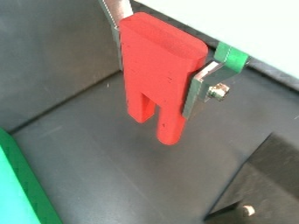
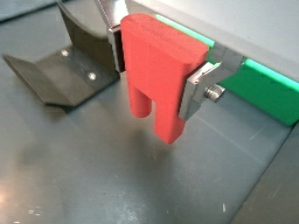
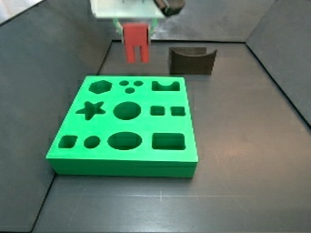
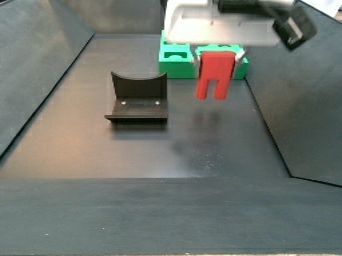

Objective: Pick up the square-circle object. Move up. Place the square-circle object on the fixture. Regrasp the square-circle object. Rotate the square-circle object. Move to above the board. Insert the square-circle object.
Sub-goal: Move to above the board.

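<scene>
Risk: end effector clamps the red peg in the air beside the fixture; a misaligned lowering could strike the fixture's rim

My gripper ends in two flat silver plate fingers with dark pads on their inner faces. One plate carries a small silver bolt near its tip. In a side view my hand body is pale, nearly white, with a black part, possibly a camera mount, though it's blurred.
</scene>
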### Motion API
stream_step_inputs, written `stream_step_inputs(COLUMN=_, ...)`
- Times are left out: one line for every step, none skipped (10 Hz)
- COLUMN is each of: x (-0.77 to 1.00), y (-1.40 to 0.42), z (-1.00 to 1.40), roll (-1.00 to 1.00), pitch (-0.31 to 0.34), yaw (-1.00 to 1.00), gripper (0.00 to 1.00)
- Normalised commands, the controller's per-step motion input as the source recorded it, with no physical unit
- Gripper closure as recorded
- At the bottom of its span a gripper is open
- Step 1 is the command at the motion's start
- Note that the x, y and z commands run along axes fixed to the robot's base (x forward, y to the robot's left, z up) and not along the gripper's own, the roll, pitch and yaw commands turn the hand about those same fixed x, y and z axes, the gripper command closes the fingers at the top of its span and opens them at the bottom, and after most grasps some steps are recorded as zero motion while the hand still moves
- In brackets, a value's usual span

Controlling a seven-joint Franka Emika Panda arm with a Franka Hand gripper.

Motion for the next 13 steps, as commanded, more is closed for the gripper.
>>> stream_step_inputs(x=0.02, y=0.08, z=1.0, roll=-0.07, pitch=0.02, yaw=0.03, gripper=1.0)
stream_step_inputs(x=0.02, y=0.08, z=1.0, roll=-0.04, pitch=0.034, yaw=0.01, gripper=1.0)
stream_step_inputs(x=0.02, y=0.08, z=1.0, roll=-0.03, pitch=0.047, yaw=0.0, gripper=1.0)
stream_step_inputs(x=0.02, y=0.08, z=1.0, roll=-0.02, pitch=0.055, yaw=0.0, gripper=1.0)
stream_step_inputs(x=0.02, y=0.07, z=1.0, roll=0.0, pitch=0.071, yaw=-0.01, gripper=1.0)
stream_step_inputs(x=0.02, y=0.07, z=1.0, roll=0.02, pitch=0.077, yaw=-0.01, gripper=1.0)
stream_step_inputs(x=0.02, y=0.07, z=1.0, roll=0.03, pitch=0.088, yaw=-0.02, gripper=1.0)
stream_step_inputs(x=0.02, y=0.07, z=1.0, roll=0.04, pitch=0.089, yaw=-0.01, gripper=1.0)
stream_step_inputs(x=0.02, y=0.06, z=1.0, roll=0.05, pitch=0.09, yaw=-0.01, gripper=1.0)
stream_step_inputs(x=0.02, y=0.06, z=1.0, roll=0.05, pitch=0.09, yaw=-0.01, gripper=1.0)
stream_step_inputs(x=0.02, y=0.06, z=1.0, roll=0.05, pitch=0.091, yaw=0.0, gripper=1.0)
stream_step_inputs(x=0.02, y=0.05, z=1.0, roll=0.06, pitch=0.09, yaw=0.01, gripper=1.0)
stream_step_inputs(x=0.02, y=0.04, z=0.95, roll=0.05, pitch=0.091, yaw=0.01, gripper=1.0)
